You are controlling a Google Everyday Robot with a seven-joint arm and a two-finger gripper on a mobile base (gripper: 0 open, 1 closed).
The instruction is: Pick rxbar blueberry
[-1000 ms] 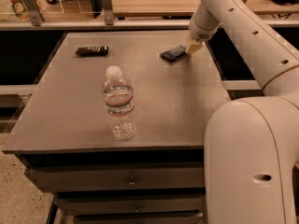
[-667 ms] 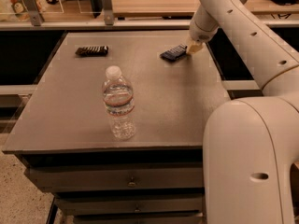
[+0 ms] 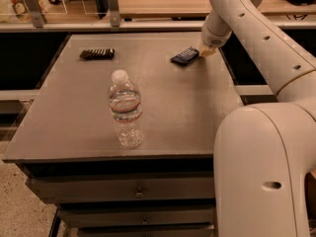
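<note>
the gripper [image 3: 204, 52] is touching the flat navy rxbar blueberry [image 3: 184, 56] near the far right edge of the grey table [image 3: 197, 112]; whether it is gripping cannot be told.

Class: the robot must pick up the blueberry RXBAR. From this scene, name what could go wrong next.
The gripper sits at just the right end of the rxbar blueberry; so flat a bar may slide on the table rather than lift. A similar dark brown bar lies far left and could be mistaken for it. The upright water bottle might topple if the arm swings across.
</note>
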